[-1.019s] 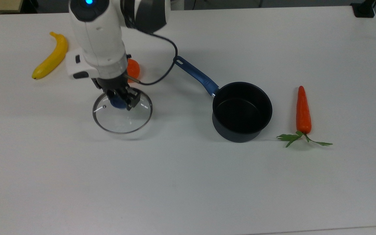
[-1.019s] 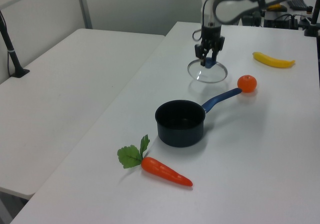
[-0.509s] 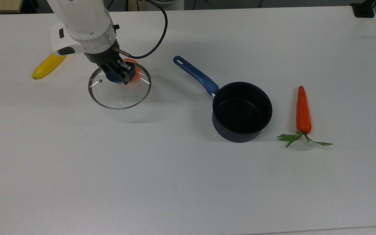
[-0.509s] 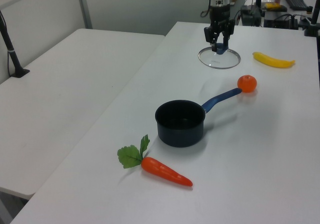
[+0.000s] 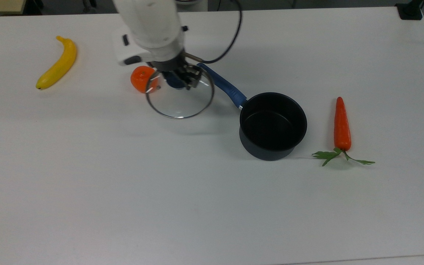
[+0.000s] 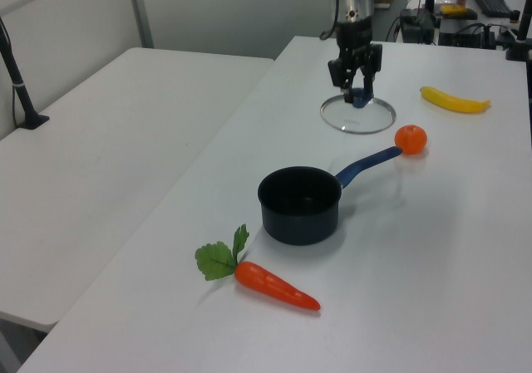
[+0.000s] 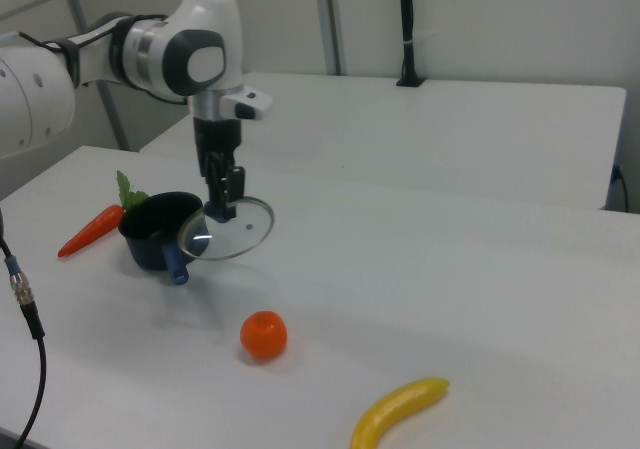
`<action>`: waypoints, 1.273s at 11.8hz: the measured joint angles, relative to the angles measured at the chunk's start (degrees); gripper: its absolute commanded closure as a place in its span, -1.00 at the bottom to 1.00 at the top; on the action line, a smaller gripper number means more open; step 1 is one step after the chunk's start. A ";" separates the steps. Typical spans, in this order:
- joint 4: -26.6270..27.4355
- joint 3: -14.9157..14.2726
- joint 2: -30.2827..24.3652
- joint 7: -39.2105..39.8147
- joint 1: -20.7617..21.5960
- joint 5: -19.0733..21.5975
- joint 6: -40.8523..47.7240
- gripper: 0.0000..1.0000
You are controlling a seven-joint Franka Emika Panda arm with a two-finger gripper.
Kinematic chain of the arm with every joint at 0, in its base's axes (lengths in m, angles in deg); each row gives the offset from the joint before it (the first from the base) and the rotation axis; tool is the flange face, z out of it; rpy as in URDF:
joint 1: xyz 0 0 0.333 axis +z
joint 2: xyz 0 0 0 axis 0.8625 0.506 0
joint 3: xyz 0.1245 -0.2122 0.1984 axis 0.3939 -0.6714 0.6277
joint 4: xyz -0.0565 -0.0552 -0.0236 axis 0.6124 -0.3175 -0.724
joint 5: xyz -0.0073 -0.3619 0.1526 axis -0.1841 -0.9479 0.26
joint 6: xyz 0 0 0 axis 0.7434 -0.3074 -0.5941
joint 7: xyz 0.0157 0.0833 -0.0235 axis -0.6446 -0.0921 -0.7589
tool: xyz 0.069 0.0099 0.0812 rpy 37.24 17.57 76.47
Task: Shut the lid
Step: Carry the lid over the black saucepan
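Clear glass lid [image 5: 179, 99], blue-knobbed, airborne, level, beside the saucepan [image 5: 272, 125].

**Glass, metal and matt white**

The lid [image 5: 179, 96] is clear glass with a shiny metal rim and a blue knob. The saucepan [image 5: 273, 125] looks dark and dull inside, its handle [image 5: 221, 84] glossy blue. The table [image 5: 212, 206] is smooth matt white. The banana [image 5: 57, 63], orange [image 5: 141, 78] and carrot [image 5: 342, 124] look like smooth plastic.

White table [image 5: 123, 191] with a saucepan and play food

A dark saucepan [image 5: 272, 126] with a blue handle stands near the middle; in the top view a carrot [image 5: 342, 125] lies to its right, while an orange [image 5: 141, 78] and a banana [image 5: 57, 63] lie to its left.
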 measured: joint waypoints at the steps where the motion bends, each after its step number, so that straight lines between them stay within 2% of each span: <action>1: -0.04 0.01 0.40 -1.91 1.95 0.54 0.01 0.19; 4: -2.07 0.00 2.26 -5.63 5.83 2.56 0.01 0.19; 9: -7.43 0.00 6.71 -10.94 10.75 3.65 0.01 0.19; 15: -10.32 0.04 10.84 -14.98 13.20 5.47 -5.10 0.19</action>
